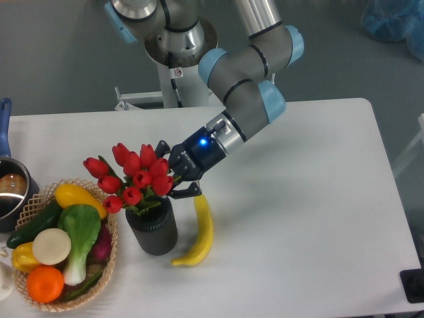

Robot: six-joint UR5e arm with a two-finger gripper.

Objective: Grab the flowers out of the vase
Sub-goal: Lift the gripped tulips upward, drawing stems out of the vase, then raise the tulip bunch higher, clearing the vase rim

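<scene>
The flowers (130, 177), a bunch of red tulip buds with green leaves, stand in the dark ribbed vase (153, 233) at the front left of the table and lean to the left. My gripper (171, 171) reaches in from the right at bud height. Its fingers (163, 146) are spread above and below the right-hand buds and press against them, open. The stems are hidden inside the vase and behind the buds.
A yellow banana (202, 233) lies just right of the vase, under the gripper. A woven basket (110, 260) of vegetables and fruit sits directly to the vase's left. A pot (9, 193) with a blue handle is at the left edge.
</scene>
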